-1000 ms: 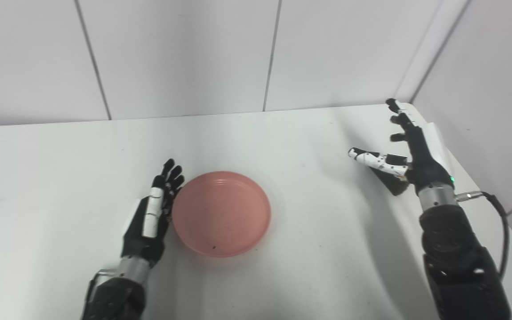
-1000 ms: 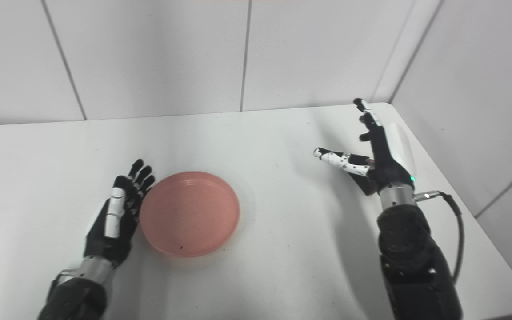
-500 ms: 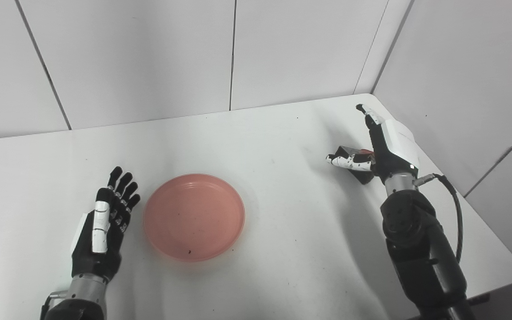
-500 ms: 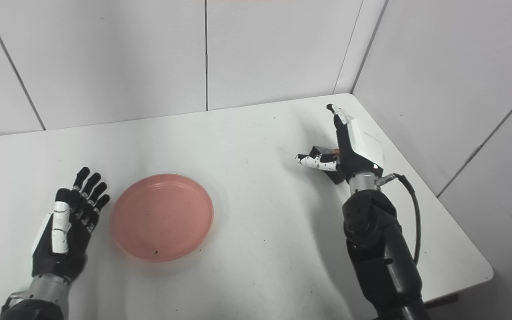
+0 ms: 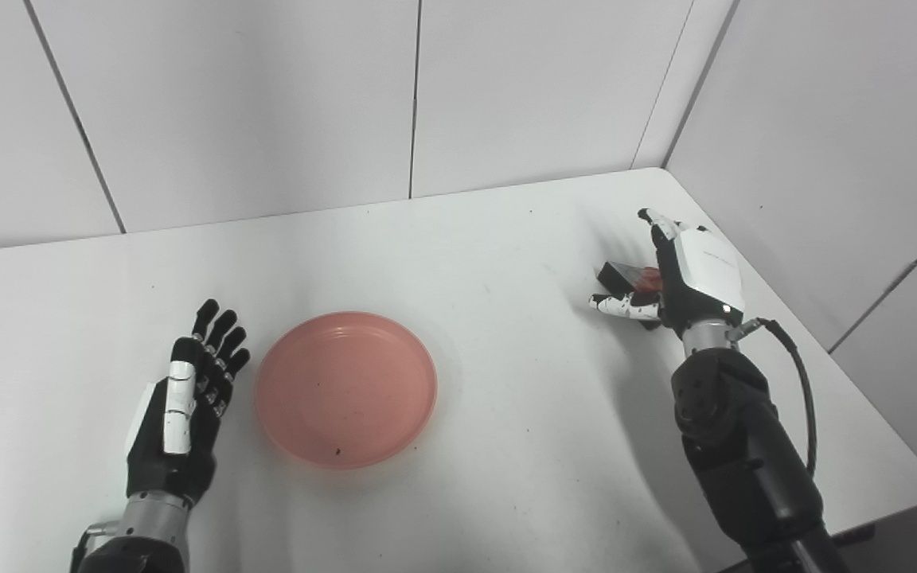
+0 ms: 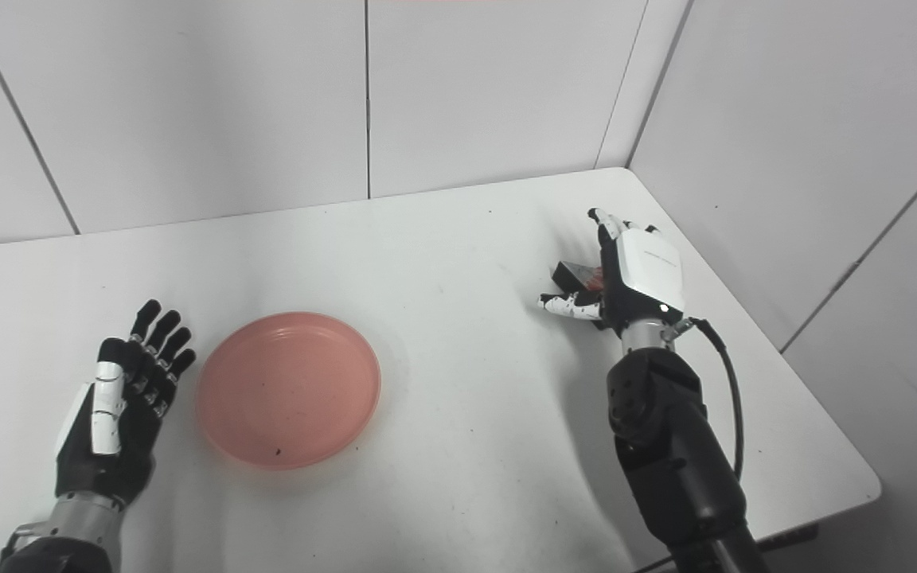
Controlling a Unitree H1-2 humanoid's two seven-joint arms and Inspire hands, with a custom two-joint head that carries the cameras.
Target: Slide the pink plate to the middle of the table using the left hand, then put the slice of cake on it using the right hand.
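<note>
Right hand reaches over the slice of cake near the desk's far right corner, back of the hand w/ its white cover facing up. Fingers point toward the far edge and curve over the dark slice, while the thumb sticks out to the left on the slice's near side. Fingers and thumb are still spread, not pressed together; whether any of them actually touches the cake can't be made out, since the hand hides most of it. Only the slice's left end shows, dark w/ a red patch on top, resting on the desk.

Left hand lies flat near the desk's near left part, fingers straight and a little apart, holding nothing. It sits just beside the pink plate, w/ a narrow strip of bare desk between fingertips and rim, so no contact.

Pink plate sits upright, approx. at the middle of the desk's width and somewhat toward the near edge, well apart from the cake. A small dark speck shows inside it near the front rim; otherwise nothing lies in it.

Right forearm, black w/ a cable looping off the wrist, runs in along the desk's right edge.
</note>
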